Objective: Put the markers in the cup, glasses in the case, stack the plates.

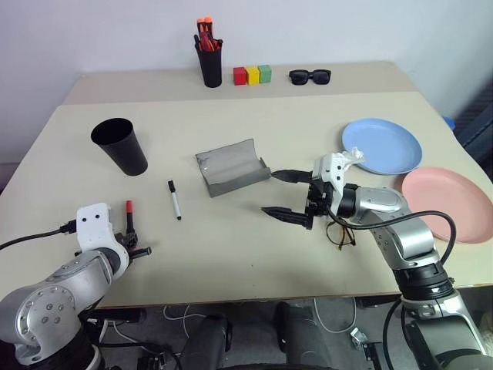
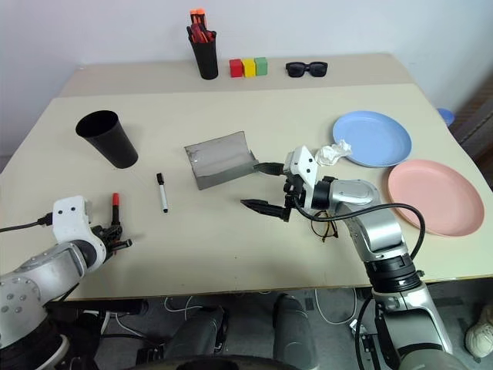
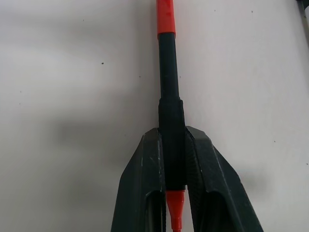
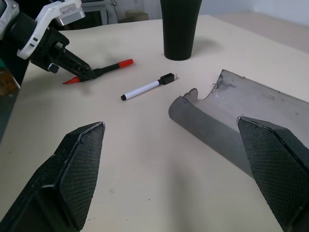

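The left gripper (image 3: pixel 174 164) has its jaws pinched right around the red-capped marker (image 3: pixel 167 72), gripping the dark barrel near its back end, down low at the near left corner of the worktop (image 1: pixel 231 262). The red cap points away from the robot, and the marker looks like it's lying on or just above the surface, hard to tell which.

The right gripper (image 1: pixel 286 194) is hanging over the middle of the worktop, aimed sideways toward the robot's left, jaws spread wide with nothing between them. It sits just beside the grey case (image 1: pixel 229 167), which lies open with its curved lid tipped up.

The white marker (image 1: pixel 175 199) lies flat between the case and the left gripper. The black cup (image 1: pixel 121 146) stands with its wide end up, further back on the left, apart from both markers. The wire-frame glasses (image 1: pixel 340 233) sit on the worktop mostly in view just beside the right gripper's wrist. The blue plate (image 1: pixel 383 145) and pink plate (image 1: pixel 448 204) lie side by side on the right, not stacked, with a crumpled white wrapper (image 1: pixel 353 156) at the blue one's edge.
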Motion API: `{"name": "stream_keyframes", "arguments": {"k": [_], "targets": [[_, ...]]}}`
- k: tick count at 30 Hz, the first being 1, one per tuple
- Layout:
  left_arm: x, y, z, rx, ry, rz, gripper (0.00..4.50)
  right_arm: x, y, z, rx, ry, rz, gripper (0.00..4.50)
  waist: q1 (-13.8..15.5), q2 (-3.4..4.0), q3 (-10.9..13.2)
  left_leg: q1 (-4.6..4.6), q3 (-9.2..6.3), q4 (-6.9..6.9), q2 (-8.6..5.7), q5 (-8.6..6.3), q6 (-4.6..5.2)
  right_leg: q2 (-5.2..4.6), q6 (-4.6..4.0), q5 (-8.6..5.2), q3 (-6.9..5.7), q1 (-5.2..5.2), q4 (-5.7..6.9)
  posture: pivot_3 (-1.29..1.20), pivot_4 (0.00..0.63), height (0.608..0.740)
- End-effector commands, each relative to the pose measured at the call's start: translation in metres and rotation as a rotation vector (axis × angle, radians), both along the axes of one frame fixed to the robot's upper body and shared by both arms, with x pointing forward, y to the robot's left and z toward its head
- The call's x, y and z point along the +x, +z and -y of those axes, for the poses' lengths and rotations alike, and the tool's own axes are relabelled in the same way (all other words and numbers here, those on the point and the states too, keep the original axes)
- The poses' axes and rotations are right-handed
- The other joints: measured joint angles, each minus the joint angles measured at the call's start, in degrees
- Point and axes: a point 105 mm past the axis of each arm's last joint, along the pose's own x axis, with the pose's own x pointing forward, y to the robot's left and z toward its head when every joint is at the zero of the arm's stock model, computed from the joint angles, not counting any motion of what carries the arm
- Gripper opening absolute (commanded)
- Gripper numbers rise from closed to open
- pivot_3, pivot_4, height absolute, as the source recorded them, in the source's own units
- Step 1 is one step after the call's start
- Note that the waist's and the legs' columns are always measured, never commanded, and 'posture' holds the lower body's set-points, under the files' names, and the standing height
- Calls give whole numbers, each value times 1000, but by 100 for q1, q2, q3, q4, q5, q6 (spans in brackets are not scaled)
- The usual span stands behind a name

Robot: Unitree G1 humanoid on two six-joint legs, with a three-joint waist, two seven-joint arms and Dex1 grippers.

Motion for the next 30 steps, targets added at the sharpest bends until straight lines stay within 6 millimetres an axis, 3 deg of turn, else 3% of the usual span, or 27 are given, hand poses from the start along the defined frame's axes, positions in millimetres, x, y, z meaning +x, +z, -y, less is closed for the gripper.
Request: {"name": "stream_keyframes", "arguments": {"k": [1, 4, 10, 13, 19, 23, 30], "targets": [[13, 34, 5, 121, -102, 128, 3, 1, 13, -3, 16, 11, 64, 4500, -6, 0, 0, 0, 0, 0, 0, 0, 0, 1, 0, 0, 0, -1, 0, 0, 150, 740], [30, 76, 36, 150, -285, 393, 3, 2, 14, -3, 18, 14, 64, 4500, 1, 0, 0, -1, 1, -1, 0, 1, -2, 2, -1, 0, 1, -1, -2, 0, 150, 740], [45, 119, 64, 305, -495, 682, 3, 4, 15, -5, 21, 18, 70, 4500, -30, 1, 1, -1, 15, -10, 4, 1, -2, 3, -6, 4, 6, -5, -14, 0, 150, 740], [59, 146, 53, 395, -464, 864, 3, 6, 16, -6, 21, 19, 72, 4500, -14, 2, 1, -2, 19, -12, 8, 0, -1, 9, -14, 10, 7, -4, -24, 0, 150, 740], [88, 188, -23, 478, -201, 1023, 3, 8, 19, -5, 21, 7, 81, 4500, -25, 2, 1, -3, 21, -12, 9, 1, 1, 14, -16, 15, 6, -5, -36, 0, 150, 740], [101, 191, -48, 468, -116, 1066, 3, 6, 17, -5, 20, 2, 77, 4500, -18, 2, 1, -8, 23, -12, 10, 3, -5, 14, -9, 20, 7, -6, -49, 0, 150, 740], [128, 178, -53, 385, -153, 1126, 3, 6, 22, -7, 25, 5, 89, 4500, -10, 1, 1, -14, 23, -4, 7, 3, -4, 11, 2, 31, 6, -3, -62, 0, 150, 740]]}}
